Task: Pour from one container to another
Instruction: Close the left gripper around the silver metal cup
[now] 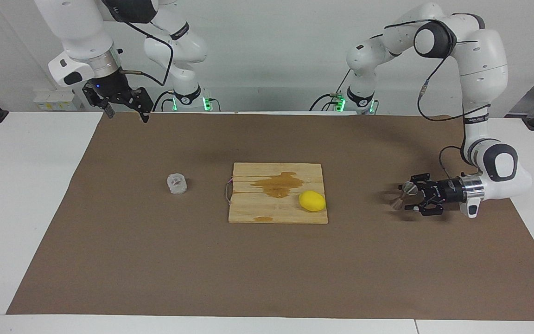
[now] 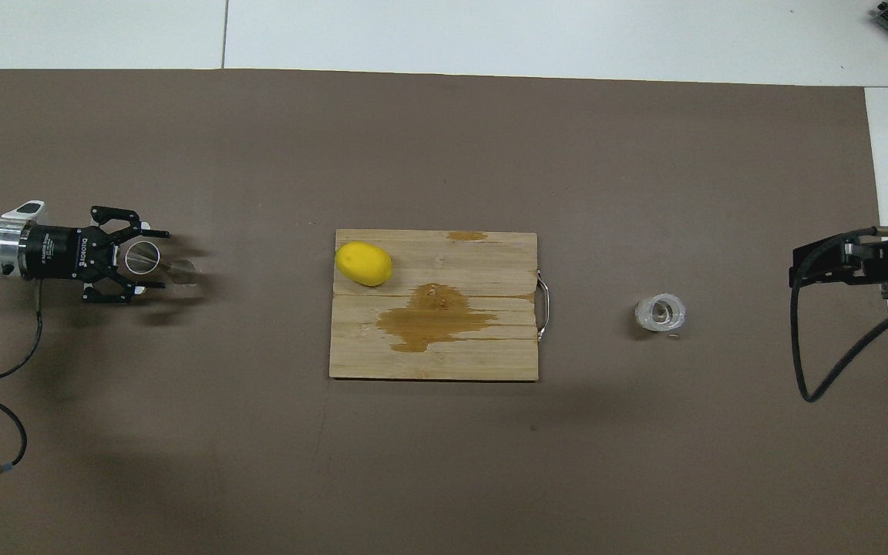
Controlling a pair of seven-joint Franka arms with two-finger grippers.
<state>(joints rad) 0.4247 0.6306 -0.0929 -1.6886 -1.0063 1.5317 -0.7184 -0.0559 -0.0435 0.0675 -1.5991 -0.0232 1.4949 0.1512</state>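
The steel jigger (image 1: 400,195) (image 2: 160,264) stands upright on the brown mat at the left arm's end of the table. My left gripper (image 1: 408,197) (image 2: 157,259) lies level with it, one finger on each side of the cup, a small gap showing on both sides. The faceted glass tumbler (image 1: 177,183) (image 2: 660,313) stands alone toward the right arm's end. My right gripper (image 1: 127,116) waits raised over the mat's edge by its base, open and holding nothing.
A wooden cutting board (image 1: 276,214) (image 2: 490,358) with a brown wet stain lies mid-table between the two cups. A lemon (image 1: 312,201) (image 2: 364,263) rests on its corner toward the left arm's end. White table borders the mat.
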